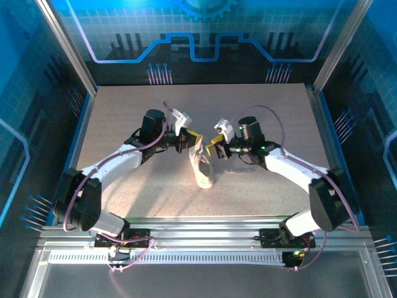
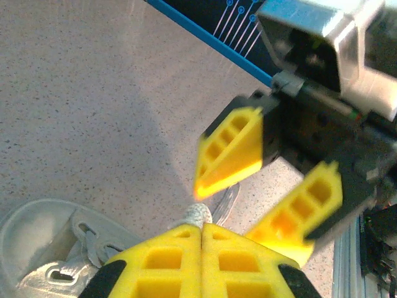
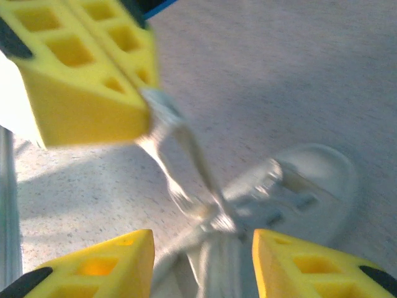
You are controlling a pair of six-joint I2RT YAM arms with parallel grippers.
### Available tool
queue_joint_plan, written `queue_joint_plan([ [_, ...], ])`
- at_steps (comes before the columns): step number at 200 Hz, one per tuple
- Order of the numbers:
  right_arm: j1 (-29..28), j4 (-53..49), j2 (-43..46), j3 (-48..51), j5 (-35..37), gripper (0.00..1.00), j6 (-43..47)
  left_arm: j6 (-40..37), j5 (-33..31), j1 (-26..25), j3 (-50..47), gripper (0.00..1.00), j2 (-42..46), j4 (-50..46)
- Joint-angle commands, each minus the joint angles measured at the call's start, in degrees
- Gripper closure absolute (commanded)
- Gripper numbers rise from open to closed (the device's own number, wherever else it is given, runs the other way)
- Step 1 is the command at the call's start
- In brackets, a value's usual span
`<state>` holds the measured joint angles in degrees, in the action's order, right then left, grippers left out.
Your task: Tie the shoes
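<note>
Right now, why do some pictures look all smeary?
Right wrist view: the lace and shoe are smeared and out of focus. Left wrist view: the open right claw is blurry, while the table looks sharper. Top view: clearest, with blue light glowing on the walls.

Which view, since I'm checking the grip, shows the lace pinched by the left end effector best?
Right wrist: the lace runs, blurred, from the shut left end effector down to the sneaker. Left wrist shows a short stub poking out of the grip; in top external it is too small to tell.
</note>
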<state>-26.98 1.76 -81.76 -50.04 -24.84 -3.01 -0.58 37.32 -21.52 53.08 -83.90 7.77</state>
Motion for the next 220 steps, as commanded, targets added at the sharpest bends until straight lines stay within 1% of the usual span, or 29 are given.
queue_joint_plan([
  [1, 2.0, -16.7, 2.7, 0.1, 9.6, 0.54, -1.7, -2.8, 0.5, 0.3, -0.3, 1.0, 0.9, -1.0],
  [10, 2.2, -22.6, 2.1, -1.9, 13.0, 0.54, -2.5, -2.6, 0.7, 0.3, -0.3, 1.0, 0.6, -0.7],
  [22, 2.3, -29.4, 0.0, -4.3, 15.9, 0.53, -4.3, -2.4, 0.8, 0.3, -0.5, 1.0, 0.2, 0.3],
  [38, 2.3, -34.9, -3.3, -5.8, 17.5, 0.48, -7.8, -1.4, 0.8, 0.4, -1.0, 1.0, 0.0, 2.3],
  [48, 2.2, -37.0, -5.3, -6.4, 19.0, 0.47, -10.1, -0.8, 0.8, 0.3, -1.3, 1.0, 0.0, 3.5],
  [83, 1.6, -38.5, -10.7, -6.8, 21.2, 0.47, -14.2, -0.2, 1.2, 0.3, -1.3, 1.0, 0.6, 4.6],
  [110, 0.9, -38.8, -14.9, -8.5, 22.6, 0.46, -14.2, -0.4, 1.7, 0.3, -1.4, 1.0, 0.7, 3.9],
  [135, -0.6, -42.0, -19.4, -11.9, 26.0, 0.44, -13.0, 0.1, 1.8, 0.2, -2.3, 1.0, 0.7, 4.5],
  [153, -2.3, -44.8, -21.9, -13.7, 28.5, 0.44, -12.6, 0.5, 1.9, 0.2, -1.8, 1.0, 0.2, 3.7],
  [176, -4.9, -47.1, -24.2, -13.7, 32.0, 0.44, -12.4, 0.4, 1.9, 0.0, -0.7, 1.0, 0.6, 1.0],
  [187, -5.7, -48.7, -25.8, -13.9, 33.6, 0.47, -12.2, -0.1, 1.4, 0.0, -1.4, 1.0, 1.2, 0.8],
  [194, -6.3, -49.4, -26.5, -14.0, 35.2, 0.51, -11.7, -0.3, 0.9, 0.0, -2.1, 1.0, 1.6, 1.3],
  [203, -6.5, -49.9, -26.9, -14.0, 36.5, 0.62, -10.9, -0.4, 0.6, 0.0, -3.0, 1.0, 2.0, 2.2],
  [211, -6.3, -50.2, -26.7, -14.1, 36.8, 0.75, -10.4, -0.3, 0.6, 0.0, -3.6, 1.0, 2.1, 3.0],
  [220, -5.6, -50.4, -26.1, -14.3, 37.1, 0.86, -9.8, -0.2, 1.0, 0.0, -4.0, 1.0, 2.2, 3.5],
])
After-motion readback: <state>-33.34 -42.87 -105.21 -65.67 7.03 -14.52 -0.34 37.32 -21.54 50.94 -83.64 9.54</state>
